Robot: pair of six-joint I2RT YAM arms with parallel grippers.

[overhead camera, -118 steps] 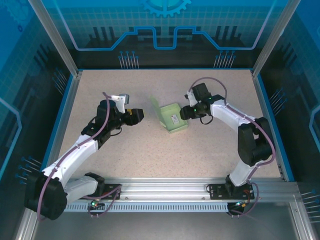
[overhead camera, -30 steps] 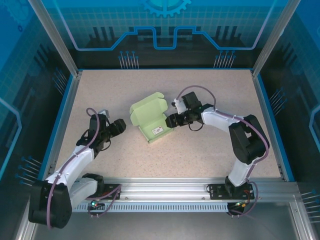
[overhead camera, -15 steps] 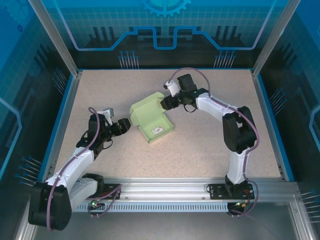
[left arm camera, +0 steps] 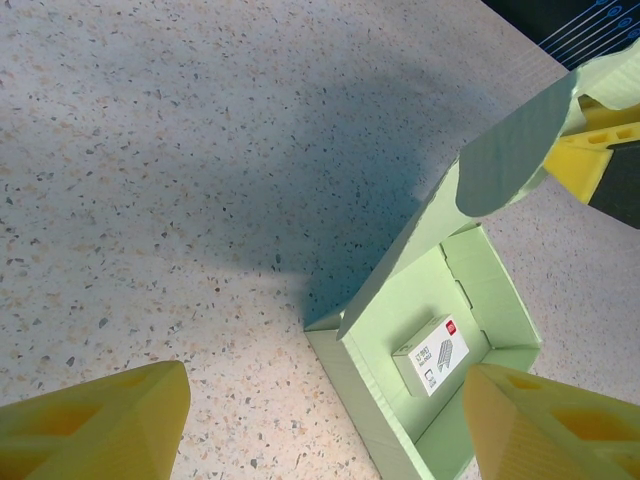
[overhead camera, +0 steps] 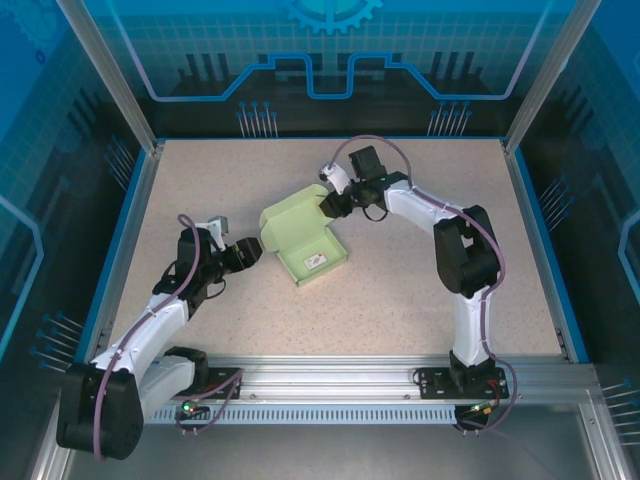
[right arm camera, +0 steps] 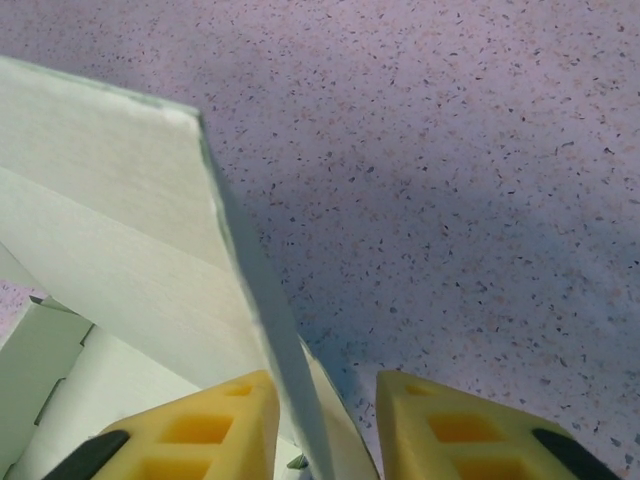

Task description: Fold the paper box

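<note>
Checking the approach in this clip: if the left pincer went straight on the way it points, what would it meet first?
Most likely the box. The open left pincer points at its near corner, with bare table between them. Depth is unclear, so how soon is hard to say.

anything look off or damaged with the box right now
Nothing looks damaged or spilled. The paper box sits half-folded, lid raised, with the jaws of the right gripper straddling the lid's edge. A small white label lies on the tray floor.
</note>
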